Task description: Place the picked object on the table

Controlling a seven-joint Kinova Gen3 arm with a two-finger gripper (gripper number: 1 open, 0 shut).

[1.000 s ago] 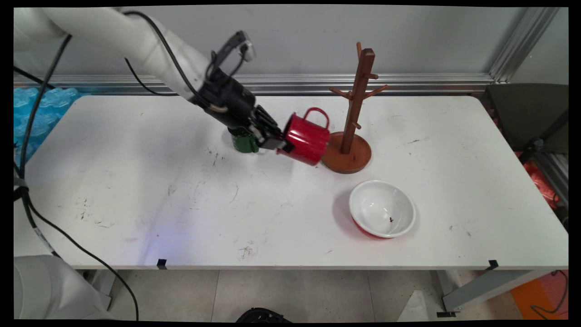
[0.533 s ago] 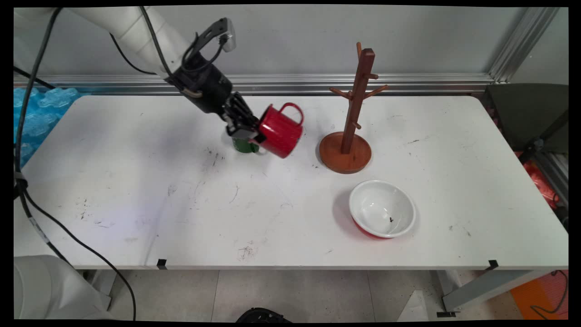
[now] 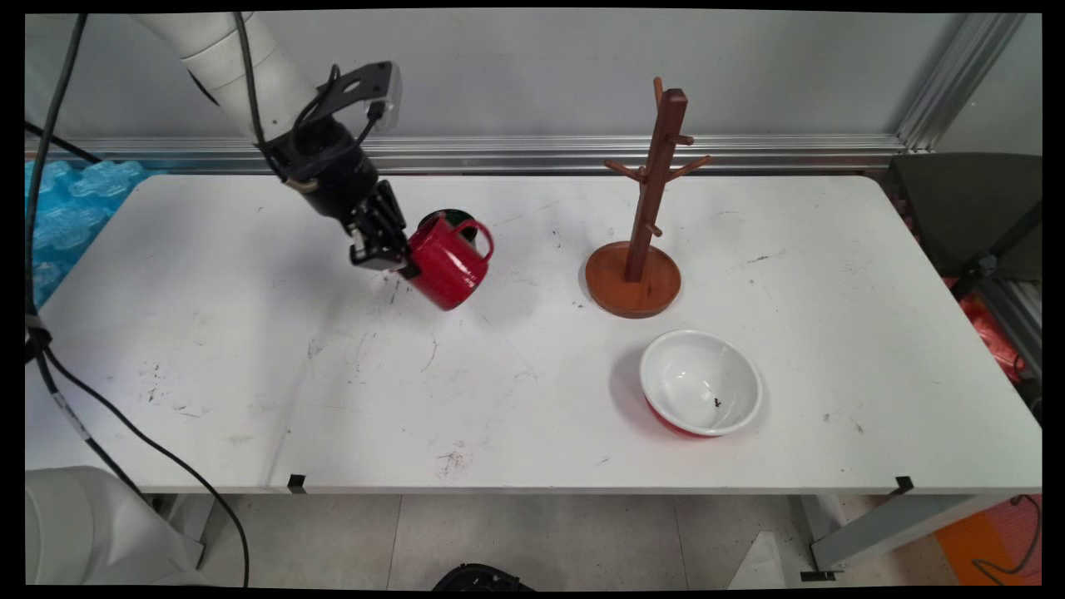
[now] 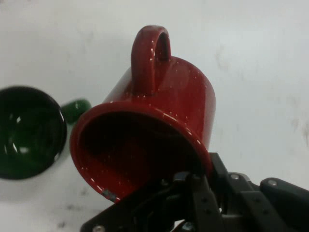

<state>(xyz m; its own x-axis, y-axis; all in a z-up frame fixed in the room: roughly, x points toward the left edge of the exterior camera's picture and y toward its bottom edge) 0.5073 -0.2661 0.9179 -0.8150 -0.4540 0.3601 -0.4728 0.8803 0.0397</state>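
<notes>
Gripping red mug [image 3: 447, 264] by its rim, jaws of gripper [image 3: 391, 254] pinching the wall near the lip, one finger inside, one outside. Hanging tilted above white table [image 3: 250, 374], mouth toward the hand, handle up. Sitting just beside and behind it: green mug [image 4: 29, 131], upright on the table. Standing well apart to the right: wooden mug tree [image 3: 645, 208] and white bowl [image 3: 700, 381]. Risking slip or rotation in the thin rim pinch; risking a knock against the green mug given the small clearance.
</notes>
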